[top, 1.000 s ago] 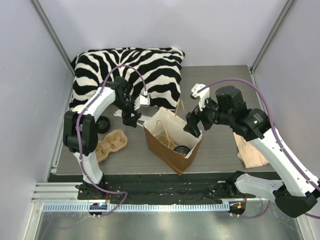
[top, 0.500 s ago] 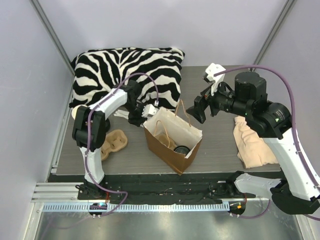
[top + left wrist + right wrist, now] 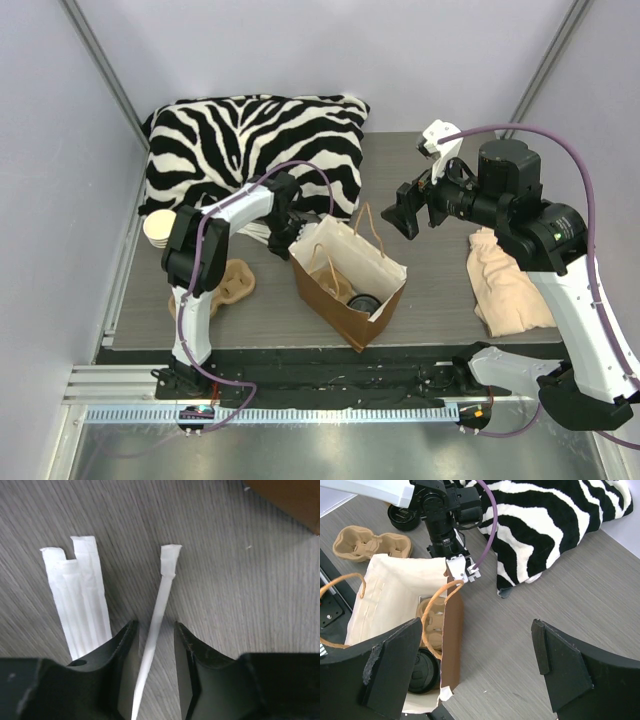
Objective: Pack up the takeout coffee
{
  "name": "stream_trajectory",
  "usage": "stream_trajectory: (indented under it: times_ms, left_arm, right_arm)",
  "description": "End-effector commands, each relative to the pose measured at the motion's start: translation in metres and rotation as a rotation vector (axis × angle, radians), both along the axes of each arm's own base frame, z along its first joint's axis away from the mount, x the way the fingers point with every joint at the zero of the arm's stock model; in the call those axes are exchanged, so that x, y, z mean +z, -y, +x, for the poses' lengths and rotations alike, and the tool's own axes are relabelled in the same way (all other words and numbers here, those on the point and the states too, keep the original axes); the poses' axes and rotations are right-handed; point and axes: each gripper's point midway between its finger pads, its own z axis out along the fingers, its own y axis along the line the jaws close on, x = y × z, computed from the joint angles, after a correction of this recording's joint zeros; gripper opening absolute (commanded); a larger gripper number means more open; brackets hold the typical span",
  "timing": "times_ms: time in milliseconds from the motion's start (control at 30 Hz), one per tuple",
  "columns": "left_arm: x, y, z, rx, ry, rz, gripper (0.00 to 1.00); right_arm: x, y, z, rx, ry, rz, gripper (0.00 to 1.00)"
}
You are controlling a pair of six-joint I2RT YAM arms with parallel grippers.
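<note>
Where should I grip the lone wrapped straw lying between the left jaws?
Take the lone straw at its thin mid-shaft, straight down from above, jaws across its width. It lies flat on the table, between the open left jaws, clear of the other wrapped straws.

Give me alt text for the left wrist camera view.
The left gripper, open, straddles a thin white wrapped straw lying on the grey table. Two more white paper wrappers lie to its left, and a brown bag corner shows top right.
</note>
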Motion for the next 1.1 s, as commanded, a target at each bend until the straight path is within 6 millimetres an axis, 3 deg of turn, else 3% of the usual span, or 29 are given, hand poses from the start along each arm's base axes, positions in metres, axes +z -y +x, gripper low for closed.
stream_trajectory:
  times_ms: [0,233,433,600,933,1067]
  left_arm:
    - [-0.008,0.005,0.004,-0.01,0.028,0.005,0.36]
    - [-0.011,-0.004,-0.001,0.015,0.053,0.027,0.14]
    - [0.02,-0.003,-0.007,0.077,0.055,-0.025,0.0]
    - [0.076,0.007,0.0,0.155,0.07,-0.143,0.0]
    - [0.173,-0.005,0.023,0.372,0.091,-0.318,0.0]
    - [0.237,-0.01,0.033,0.473,0.166,-0.46,0.0]
  right_arm:
    - [0.006,0.001,-0.007,0.007,0.009,0.028,1.0]
    - [0.004,0.002,-0.006,0.002,0.009,0.023,1.0]
    - [0.007,0.0,-0.009,0.011,0.003,0.048,1.0]
    - [0.008,-0.003,-0.012,0.023,0.001,0.066,1.0]
    - [0.022,-0.002,-0.014,0.011,0.026,0.105,1.0]
    - [0.037,-0.002,-0.014,0.001,0.054,0.14,1.0]
